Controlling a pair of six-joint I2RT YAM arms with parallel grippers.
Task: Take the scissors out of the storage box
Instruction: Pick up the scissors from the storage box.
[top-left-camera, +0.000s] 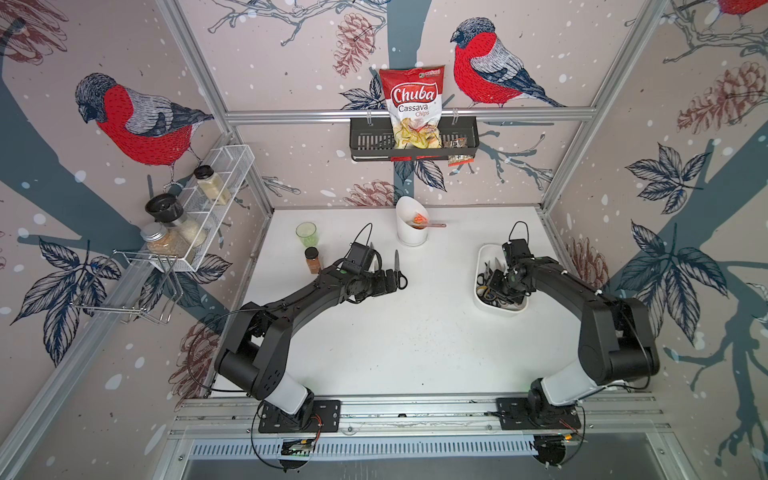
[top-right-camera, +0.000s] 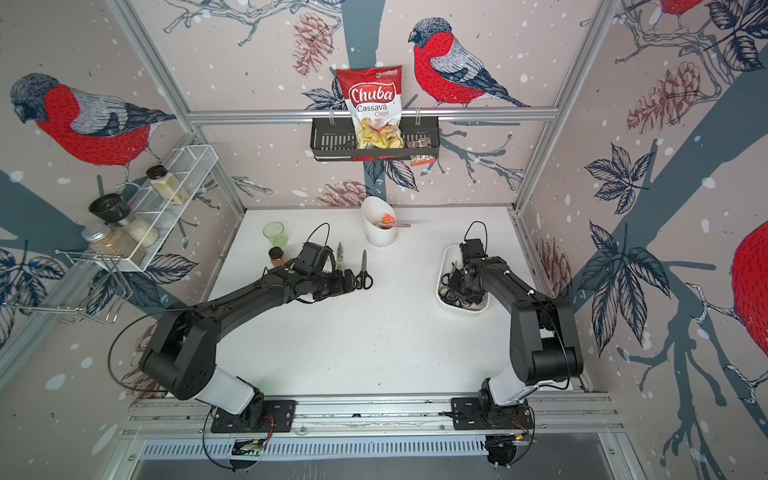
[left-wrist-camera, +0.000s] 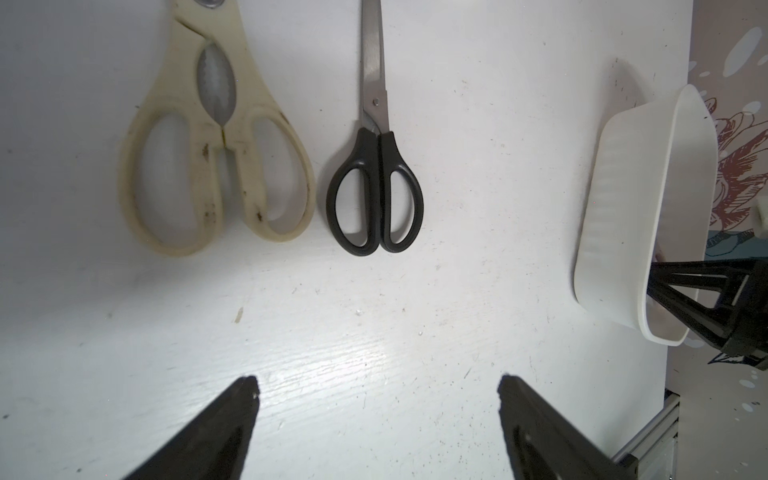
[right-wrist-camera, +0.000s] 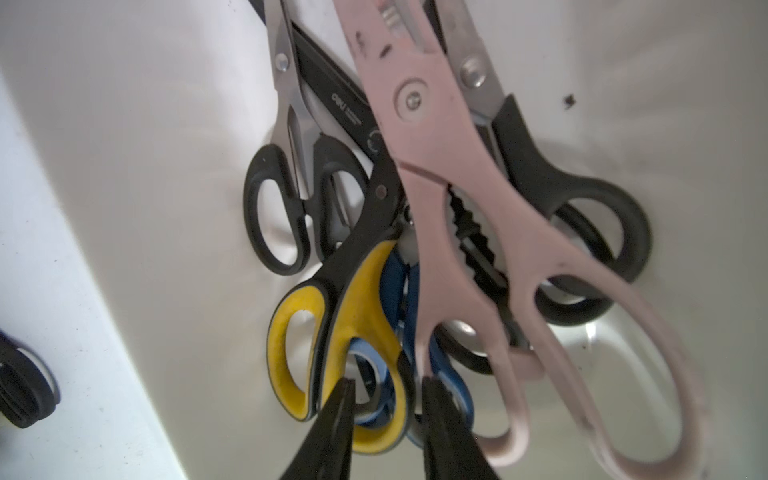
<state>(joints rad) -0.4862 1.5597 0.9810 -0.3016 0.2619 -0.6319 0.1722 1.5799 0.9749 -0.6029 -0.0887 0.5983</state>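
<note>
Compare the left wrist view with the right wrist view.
Left wrist only: cream scissors and black scissors lying side by side on the table, left gripper open. Right wrist only: pink scissors, yellow-black scissors and others piled in the storage box, right gripper jaws straddling a yellow-black handle loop. Both: the storage box and table.

Smooth white plastic storage box (left-wrist-camera: 623, 187); inside it, pink matt-plastic-handled scissors (right-wrist-camera: 457, 187) with steel rivet. Beside the box: scuffed, faintly glossy white counter (left-wrist-camera: 415, 332).
</note>
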